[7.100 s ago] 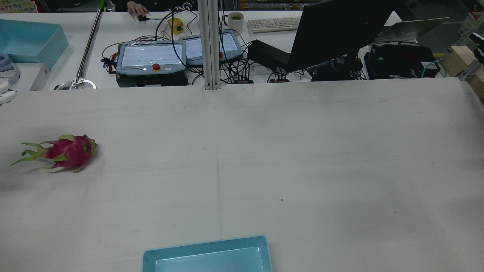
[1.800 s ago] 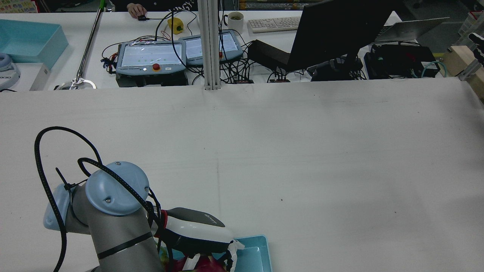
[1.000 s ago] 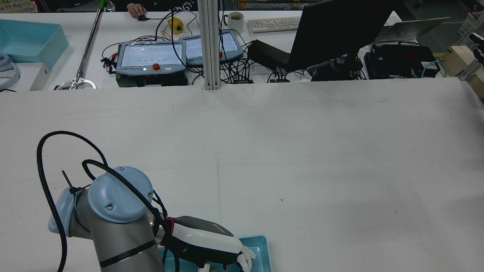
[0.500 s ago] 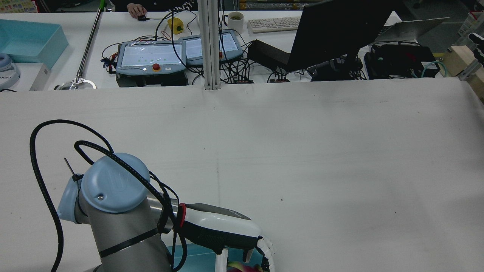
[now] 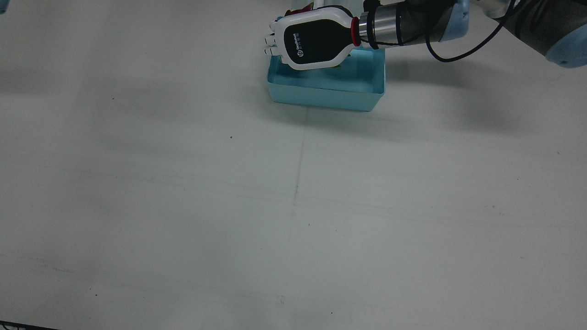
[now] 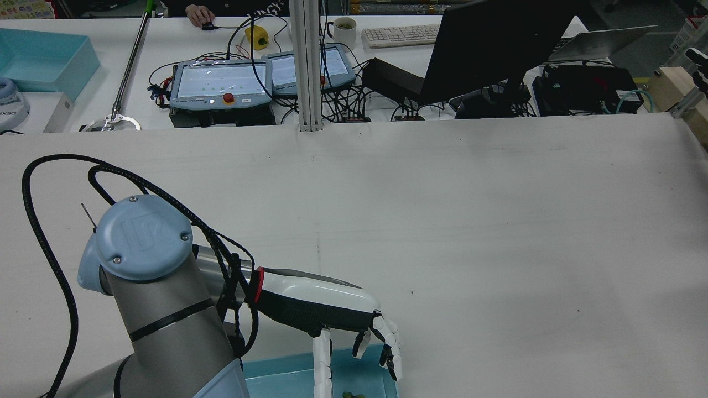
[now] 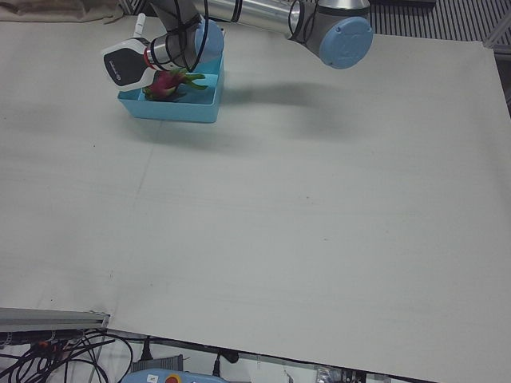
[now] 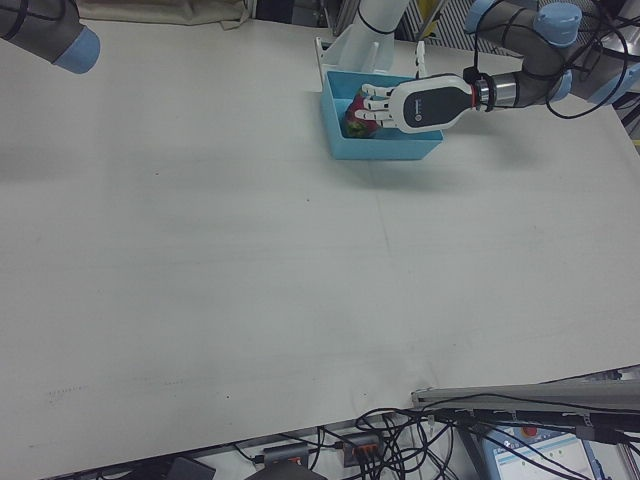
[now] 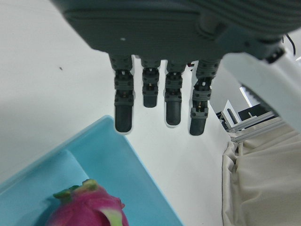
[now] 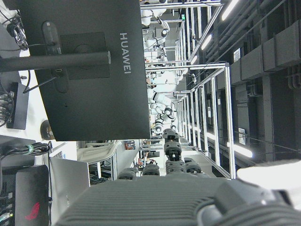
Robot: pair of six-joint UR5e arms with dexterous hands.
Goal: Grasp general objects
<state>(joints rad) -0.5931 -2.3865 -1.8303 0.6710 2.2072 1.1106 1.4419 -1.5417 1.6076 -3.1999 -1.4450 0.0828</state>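
A pink dragon fruit (image 7: 164, 84) with green scales lies in the light blue bin (image 5: 325, 97) at the robot's side of the table. It also shows in the right-front view (image 8: 357, 112) and the left hand view (image 9: 89, 212). My left hand (image 5: 312, 43) hovers just above the bin, palm down, fingers (image 9: 124, 117) spread and hanging, holding nothing. In the rear view the left hand (image 6: 332, 318) is above the bin's (image 6: 287, 376) far edge. My right hand (image 10: 169, 188) shows only in its own view, raised, fingers extended, empty.
The right arm's elbow (image 8: 40, 25) sits at the table's near side. Beyond the table's far edge stand two teach pendants (image 6: 221, 83), a monitor (image 6: 498, 44) and cables. An aluminium post (image 6: 307, 66) rises at the far edge's middle.
The dragon fruit lay on the table at the left. My left hand carried it over the bin, let it go, and has risen a little with fingers open.
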